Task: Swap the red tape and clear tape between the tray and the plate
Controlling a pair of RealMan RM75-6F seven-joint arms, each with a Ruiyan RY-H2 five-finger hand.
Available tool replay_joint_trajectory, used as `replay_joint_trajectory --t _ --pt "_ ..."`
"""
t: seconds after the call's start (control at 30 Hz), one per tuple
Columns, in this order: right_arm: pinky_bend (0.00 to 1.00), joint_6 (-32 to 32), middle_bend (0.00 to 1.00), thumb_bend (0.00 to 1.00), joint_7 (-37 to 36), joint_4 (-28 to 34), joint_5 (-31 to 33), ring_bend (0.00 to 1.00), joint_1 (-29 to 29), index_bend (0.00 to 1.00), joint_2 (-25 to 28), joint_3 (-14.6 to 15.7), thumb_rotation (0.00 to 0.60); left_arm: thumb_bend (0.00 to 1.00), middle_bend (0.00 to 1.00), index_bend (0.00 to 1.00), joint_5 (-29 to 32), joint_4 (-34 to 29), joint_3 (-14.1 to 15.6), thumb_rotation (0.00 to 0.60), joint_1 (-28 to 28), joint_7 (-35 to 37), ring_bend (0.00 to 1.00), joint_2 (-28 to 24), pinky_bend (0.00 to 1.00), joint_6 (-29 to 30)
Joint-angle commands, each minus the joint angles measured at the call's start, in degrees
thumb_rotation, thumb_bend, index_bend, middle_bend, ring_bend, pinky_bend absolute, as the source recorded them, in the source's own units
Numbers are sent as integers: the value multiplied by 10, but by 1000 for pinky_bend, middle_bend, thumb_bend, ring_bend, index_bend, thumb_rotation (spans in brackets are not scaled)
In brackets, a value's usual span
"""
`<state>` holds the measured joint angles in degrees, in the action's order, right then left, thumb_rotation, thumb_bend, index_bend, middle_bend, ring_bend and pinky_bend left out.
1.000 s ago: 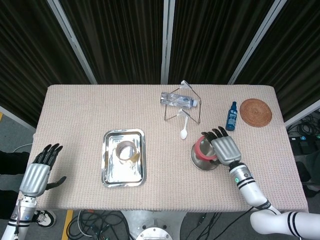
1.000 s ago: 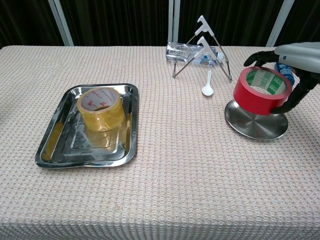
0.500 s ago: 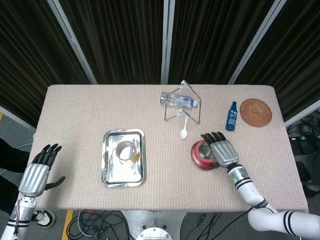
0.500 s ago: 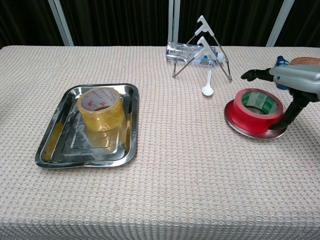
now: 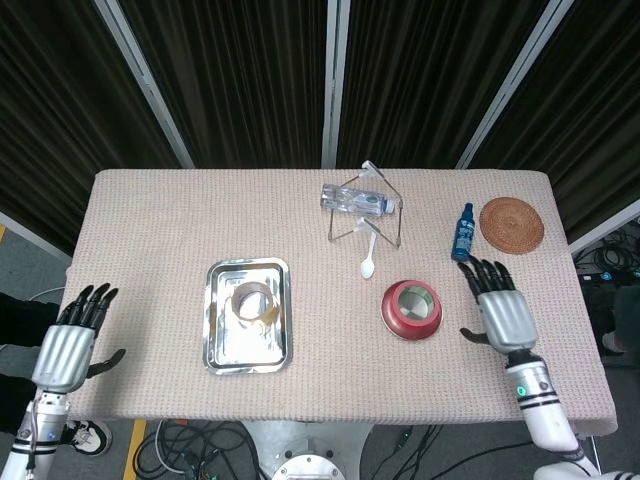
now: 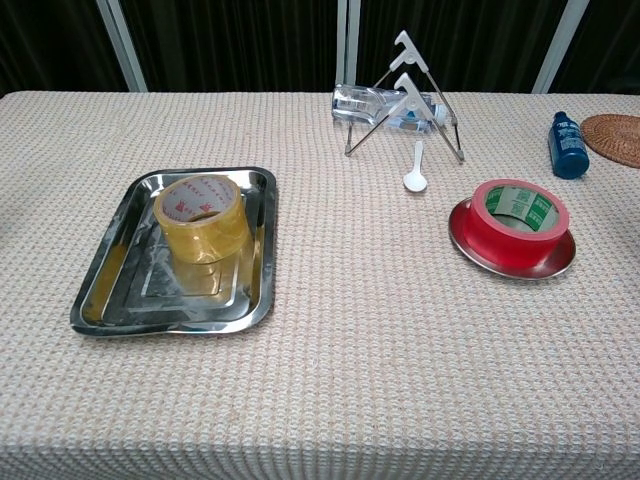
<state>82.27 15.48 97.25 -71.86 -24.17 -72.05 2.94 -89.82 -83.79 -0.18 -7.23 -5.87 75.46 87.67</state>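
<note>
Left hand (image 5: 68, 345), at the lower left edge of the head view, hangs off the table (image 5: 180, 230) with fingers spread, holding nothing. Right of it, left of centre, the tray (image 5: 217, 352) carries the clear tape (image 5: 254, 301), standing on its flat side. Further right, the red tape (image 5: 412, 303) lies flat on the plate (image 6: 465, 246). At the lower right, the right hand (image 5: 503, 315) hovers beside the plate, fingers apart, empty.
</note>
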Motion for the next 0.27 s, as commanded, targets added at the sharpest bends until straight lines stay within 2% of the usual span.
replay_joint_trajectory --t 0.03,0.27 --pt "0 99 0 0 -61 -54 -50 0 101 0 7 29 600 126 53 65 11 5 -5 600 5 -10 0 -1 187 3" --pt "0 126 0 0 -97 -108 -60 0 161 0 -6 35 600 126 53 73 15 7 -11 600 6 -37 0 -9 186 2"
